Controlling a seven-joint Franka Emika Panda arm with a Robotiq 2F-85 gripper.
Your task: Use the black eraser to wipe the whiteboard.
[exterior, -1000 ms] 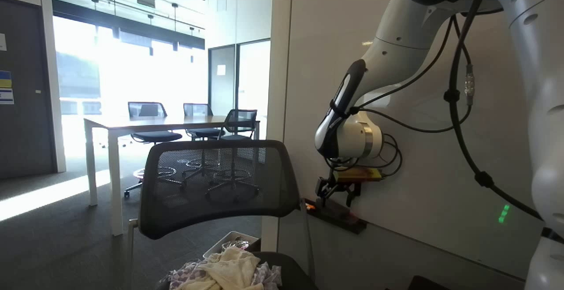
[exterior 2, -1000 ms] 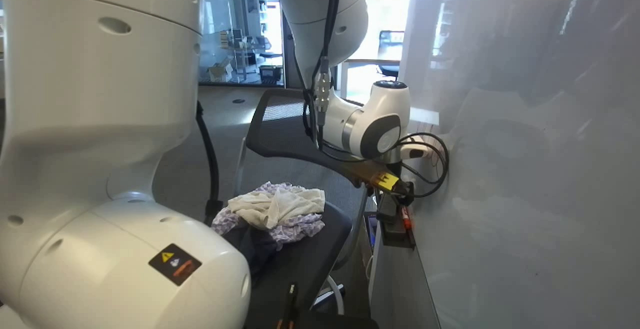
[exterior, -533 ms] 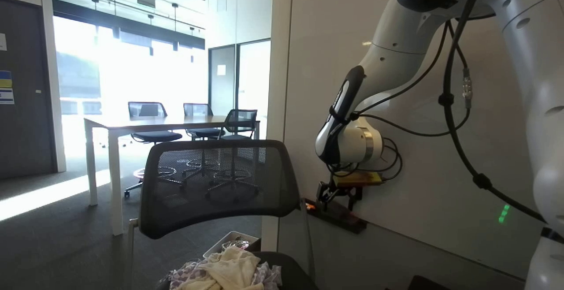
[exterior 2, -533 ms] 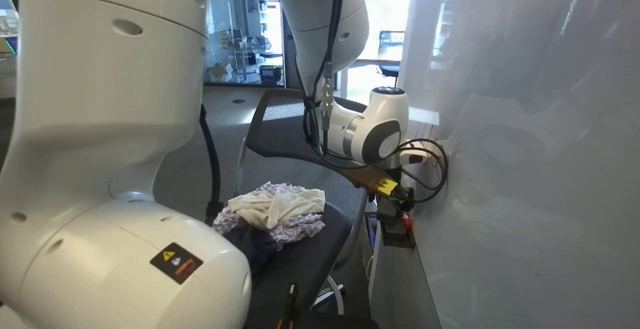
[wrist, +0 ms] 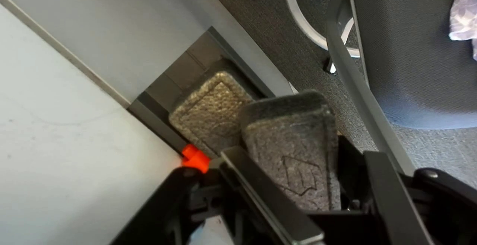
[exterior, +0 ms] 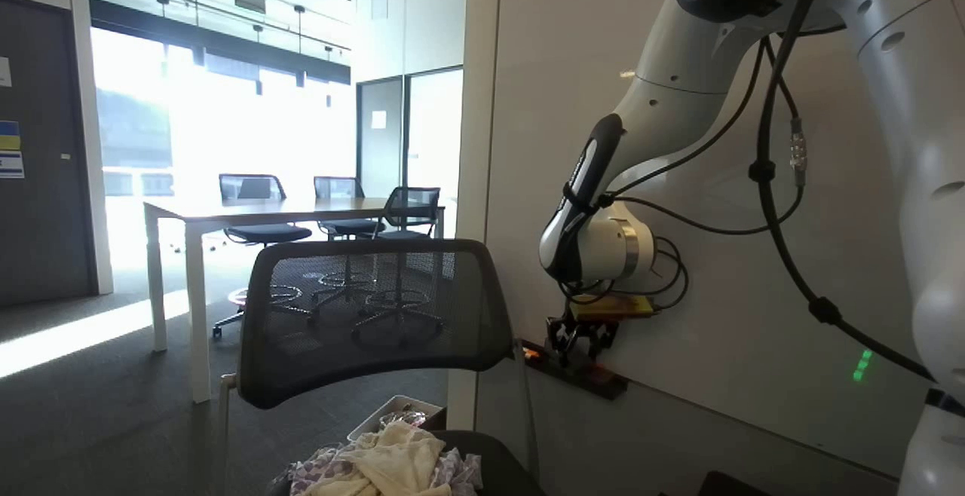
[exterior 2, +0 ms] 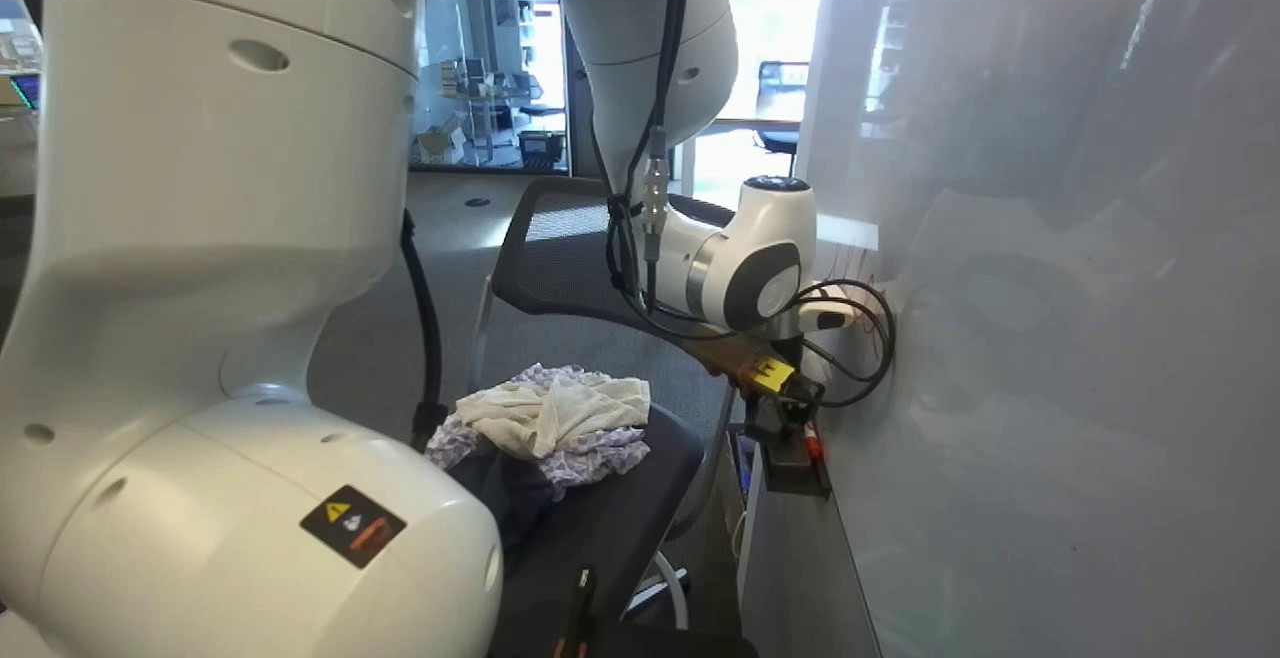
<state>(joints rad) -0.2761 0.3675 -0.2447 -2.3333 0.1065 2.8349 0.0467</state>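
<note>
The black eraser (wrist: pixel 294 152), a small block with a worn grey-brown top and darker sides, stands tilted between the fingers of my gripper (wrist: pixel 303 159) in the wrist view. My gripper has shut on it, one finger pressing its left side; the contact on the right side is dark and hard to make out. In both exterior views the gripper (exterior: pixel 579 349) is low over the ledge beside the whiteboard (exterior: pixel 754 315), and the eraser is mostly hidden among the dark fingers. The whiteboard (exterior 2: pixel 1020 388) looks glossy pale grey, with faint red marks near the wrist.
A second tan block (wrist: pixel 212 107) lies in the dark ledge tray (wrist: pixel 179 70), touching or very near the held one. A red marker (exterior 2: pixel 812 443) lies by the board. A mesh chair (exterior: pixel 377 307) bearing cloths (exterior 2: pixel 560 418) stands close to the arm.
The arm has dropped slightly toward the ledge, its cables shifting with it. Within the last half second the fingers have drawn together around the eraser.
</note>
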